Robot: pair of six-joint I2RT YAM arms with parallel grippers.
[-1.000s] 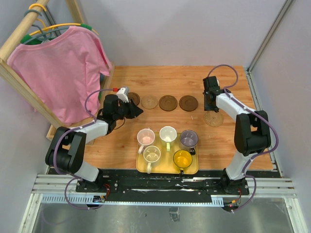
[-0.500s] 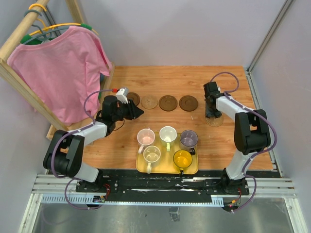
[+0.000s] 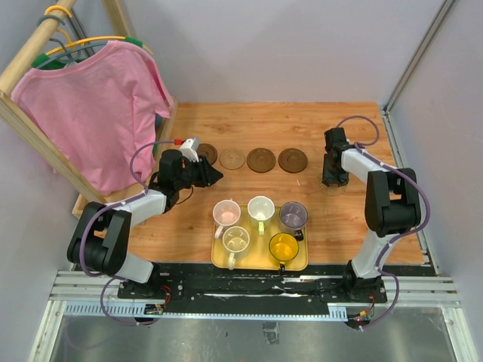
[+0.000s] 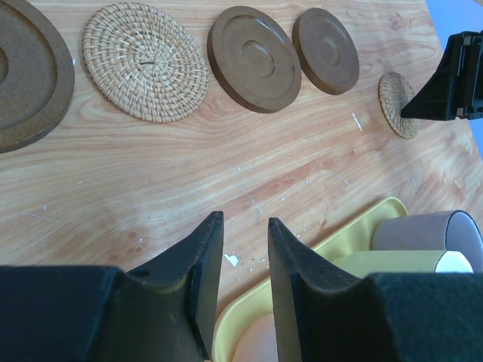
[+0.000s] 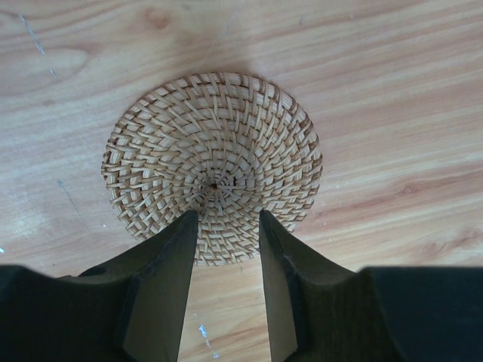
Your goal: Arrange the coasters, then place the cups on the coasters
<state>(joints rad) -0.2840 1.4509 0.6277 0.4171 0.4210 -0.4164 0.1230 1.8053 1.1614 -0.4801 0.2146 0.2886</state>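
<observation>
Coaster [image 5: 215,166], woven, lies flat on the counter [image 5: 377,90], right of the row [image 3: 261,159]. Your right claw [image 5: 226,220] hangs just over it, narrowly parted and empty. Close carelessly and you may lose the thin rim.

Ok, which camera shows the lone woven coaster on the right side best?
The right wrist view: the woven coaster lies mid-frame with its weave sharp, only its near edge behind the right gripper. The top view shows just a sliver beside that gripper; the left wrist view shows it small and distant.
</observation>
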